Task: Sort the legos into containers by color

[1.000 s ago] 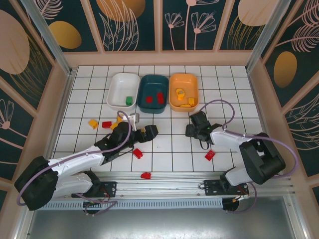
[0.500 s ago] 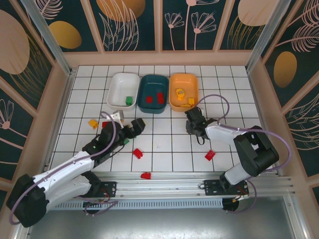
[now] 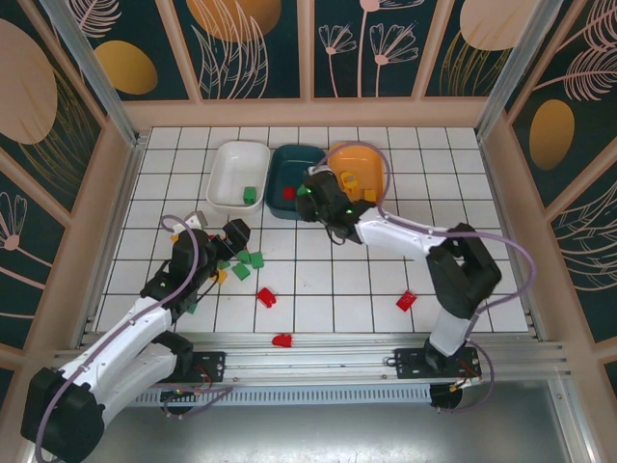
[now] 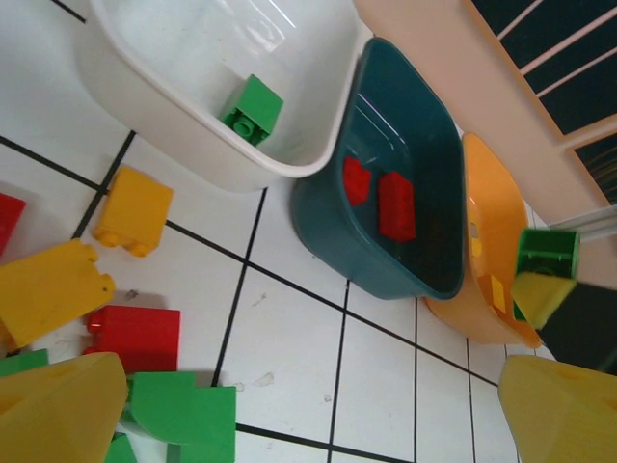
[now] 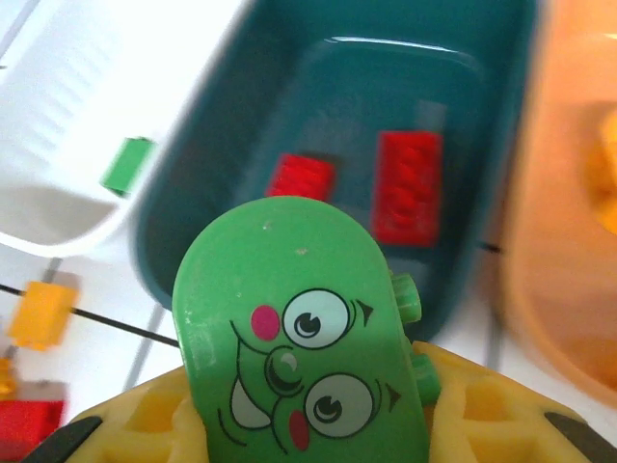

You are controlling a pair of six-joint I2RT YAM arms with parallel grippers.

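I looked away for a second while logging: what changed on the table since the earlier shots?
The right gripper swung away from its base and leftward, from the open white tiles to above the dark teal plastic tray, clamping a green smiley-face brick. The left gripper, open, pulled back leftward. That tray and the three red bricks nearest the bases stayed put.
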